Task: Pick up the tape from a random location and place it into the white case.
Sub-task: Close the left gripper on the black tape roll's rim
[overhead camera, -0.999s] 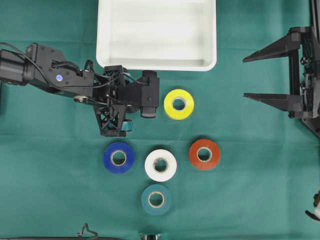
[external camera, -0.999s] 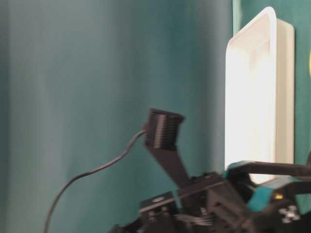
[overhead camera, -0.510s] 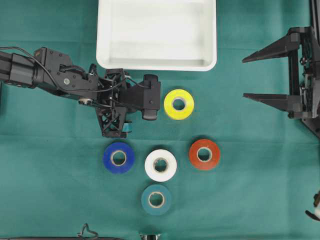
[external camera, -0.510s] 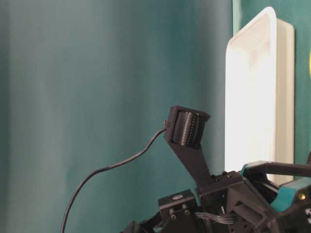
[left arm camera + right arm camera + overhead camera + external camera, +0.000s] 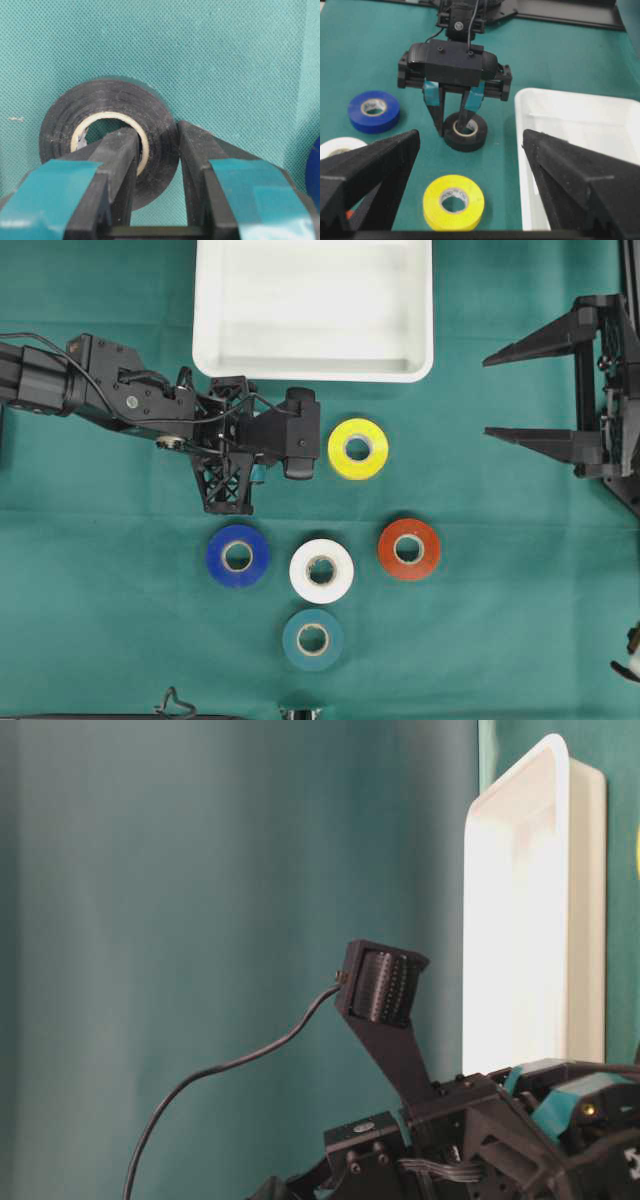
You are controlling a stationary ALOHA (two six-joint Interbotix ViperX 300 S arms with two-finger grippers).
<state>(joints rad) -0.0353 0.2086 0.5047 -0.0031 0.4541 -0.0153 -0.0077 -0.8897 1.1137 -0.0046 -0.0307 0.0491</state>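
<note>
Your left gripper (image 5: 156, 165) pinches the black tape (image 5: 107, 135), one finger inside its hole. Lift slowly, then carry it to the white case (image 5: 313, 365). Your right gripper (image 5: 520, 395) stays wide open.

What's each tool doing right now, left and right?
Left tool: shut on the black tape roll, one finger in its core, one outside.
Right tool: open, holding nothing.

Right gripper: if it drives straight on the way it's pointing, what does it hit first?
Probably the white case. The right gripper points left in the overhead view, with the case's near corner just inside its path. The yellow tape lies further on. Its height is unclear, so it may pass above both.
</note>
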